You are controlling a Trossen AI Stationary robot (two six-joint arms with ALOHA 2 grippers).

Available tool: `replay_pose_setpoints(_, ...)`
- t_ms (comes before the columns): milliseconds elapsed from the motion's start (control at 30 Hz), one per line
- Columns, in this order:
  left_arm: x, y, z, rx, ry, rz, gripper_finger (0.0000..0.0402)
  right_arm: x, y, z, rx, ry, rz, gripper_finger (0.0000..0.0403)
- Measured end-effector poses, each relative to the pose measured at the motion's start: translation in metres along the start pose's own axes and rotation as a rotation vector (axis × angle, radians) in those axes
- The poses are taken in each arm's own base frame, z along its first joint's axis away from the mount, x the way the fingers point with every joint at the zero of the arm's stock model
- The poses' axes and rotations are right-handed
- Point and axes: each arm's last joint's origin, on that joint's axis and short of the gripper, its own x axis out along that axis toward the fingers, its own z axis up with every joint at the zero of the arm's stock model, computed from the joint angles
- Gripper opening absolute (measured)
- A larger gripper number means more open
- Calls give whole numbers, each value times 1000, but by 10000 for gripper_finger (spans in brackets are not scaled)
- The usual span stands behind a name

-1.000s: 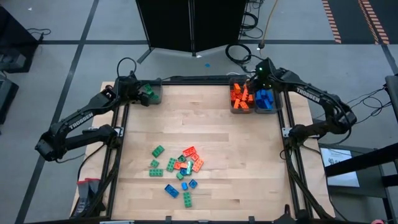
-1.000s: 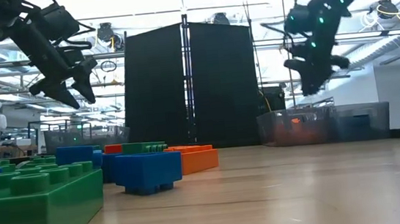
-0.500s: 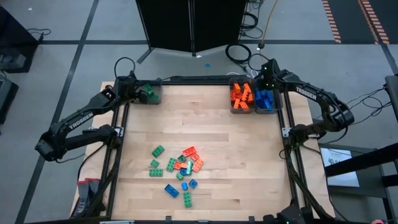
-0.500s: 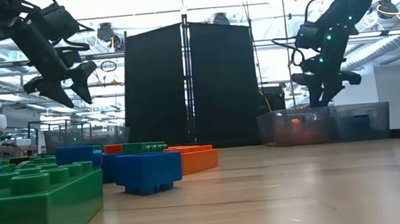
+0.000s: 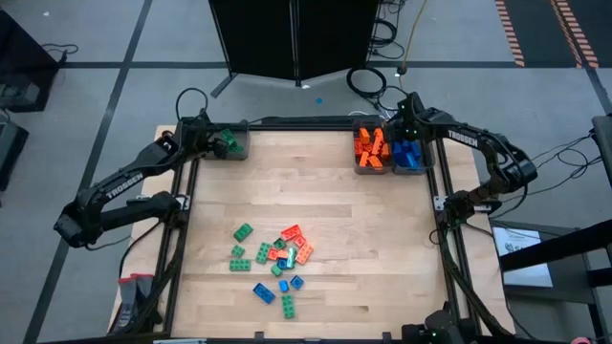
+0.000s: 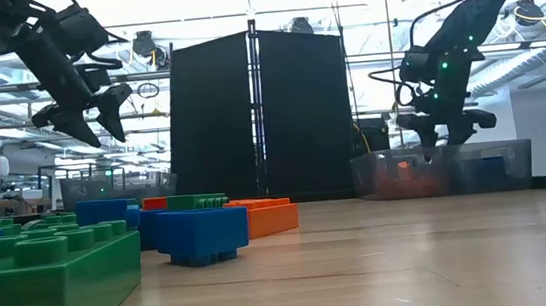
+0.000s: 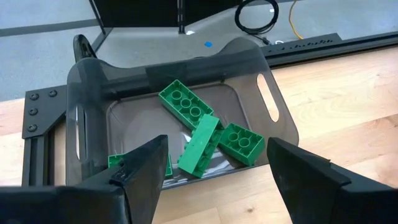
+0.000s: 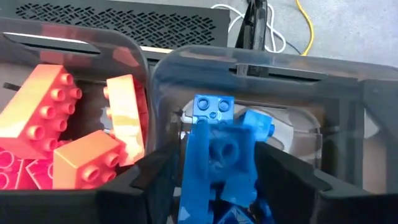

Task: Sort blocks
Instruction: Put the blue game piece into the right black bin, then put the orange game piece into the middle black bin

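Mostly the blocks [image 5: 273, 261] are small studded plastic bricks in green, orange and blue, and a loose cluster of them lies on the wooden table [image 5: 325, 205] toward its near edge, left of centre. More are already in grey bins along the far edge: green ones in the bin at the far left corner [image 5: 232, 143], orange ones in a bin [image 5: 369, 151] near the far right corner, and blue ones in the bin beside it [image 5: 409, 153].

The left gripper [image 7: 214, 168] hangs over the green bin [image 7: 93, 93] with its fingers [image 7: 146, 163] spread apart and nothing between them; the green bricks [image 7: 205, 134] lie in the bin below and beyond the fingertips, not touching them.

The right gripper [image 8: 214, 171] is over the blue bin [image 8: 336, 112]. A blue brick [image 8: 217, 152] sits between its two fingers [image 8: 155, 168], with other blue bricks around it; the fingers have opened and are not clamping it.

From above, both grippers show only as dark shapes over the bins. The wrist views alone show the studs and the tilted lie of the bricks inside. At table height, the near cluster looms large, a green brick [image 6: 40, 286] and a blue one [image 6: 201, 235] in front, while the left gripper [image 6: 89, 115] and right gripper [image 6: 442, 132] hang clear above the tabletop.
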Motion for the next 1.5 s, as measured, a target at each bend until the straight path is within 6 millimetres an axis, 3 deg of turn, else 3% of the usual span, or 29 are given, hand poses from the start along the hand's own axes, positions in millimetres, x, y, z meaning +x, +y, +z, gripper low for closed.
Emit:
replay_pose_setpoints(200,0,0,0,0,0,0,277,-14,6,11,-31,-14,108,193)
replay_pose_setpoints(333,0,0,0,0,0,0,277,-53,26,30,-166,-114,349,184)
replay_pose_setpoints(433,0,0,0,0,0,0,277,-90,49,36,-340,-190,647,183)
replay_pose_setpoints(567,0,0,0,0,0,0,277,-132,88,19,-625,-236,1025,183)
replay_pose_setpoints(733,0,0,0,0,0,0,277,-154,137,-29,-991,-286,1147,183)
replay_pose_setpoints(867,0,0,0,-1,0,0,277,-149,174,-64,-1184,-318,1111,183)
replay_pose_setpoints(1133,0,0,0,-2,2,0,277,-120,231,-106,-1277,-342,1200,183)
replay_pose_setpoints(1500,0,0,0,-1,3,1,277,-97,264,-145,-1386,-380,1268,185)
